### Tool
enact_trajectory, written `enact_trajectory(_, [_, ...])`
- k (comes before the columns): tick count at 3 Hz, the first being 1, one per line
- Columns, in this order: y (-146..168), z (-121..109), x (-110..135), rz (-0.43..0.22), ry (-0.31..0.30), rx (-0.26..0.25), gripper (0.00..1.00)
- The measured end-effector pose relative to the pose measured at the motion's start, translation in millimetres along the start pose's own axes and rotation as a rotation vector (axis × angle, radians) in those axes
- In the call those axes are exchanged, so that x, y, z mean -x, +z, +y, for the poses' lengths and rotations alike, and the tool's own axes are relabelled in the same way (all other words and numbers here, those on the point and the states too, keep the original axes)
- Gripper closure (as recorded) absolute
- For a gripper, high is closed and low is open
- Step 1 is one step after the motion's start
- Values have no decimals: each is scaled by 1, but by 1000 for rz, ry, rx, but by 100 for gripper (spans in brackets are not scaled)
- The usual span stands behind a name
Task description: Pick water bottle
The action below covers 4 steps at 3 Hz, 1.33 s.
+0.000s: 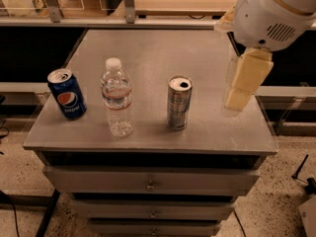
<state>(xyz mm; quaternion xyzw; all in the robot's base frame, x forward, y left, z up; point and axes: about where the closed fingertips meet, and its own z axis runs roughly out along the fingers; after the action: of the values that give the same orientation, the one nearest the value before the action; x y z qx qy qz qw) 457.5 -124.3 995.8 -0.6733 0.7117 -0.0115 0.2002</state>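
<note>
Near the counter's [148, 48] front edge the water bottle [117, 98] stands between a blue can [66, 94] and a silver can [178, 102], and the gripper [239, 90] hangs above the right side; I cannot tell if it is open.

Clear, ribbed, white-capped, with a white-and-red label, the water bottle [117, 98] stands upright near the front edge of the tabletop [148, 48], well apart from the gripper [236, 100] hanging over its right edge.

Silver can [179, 102] between end effector [234, 104] and bottle [118, 98]
</note>
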Motion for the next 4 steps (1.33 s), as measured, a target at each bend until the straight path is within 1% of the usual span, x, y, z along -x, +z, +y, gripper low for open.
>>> enact_trajectory(1, [17,4,29,-53,-20,51,0])
enact_trajectory(2, [36,3,53,-102,-7,91,0])
enact_trajectory(4, [64,2,109,-255,13,159,0])
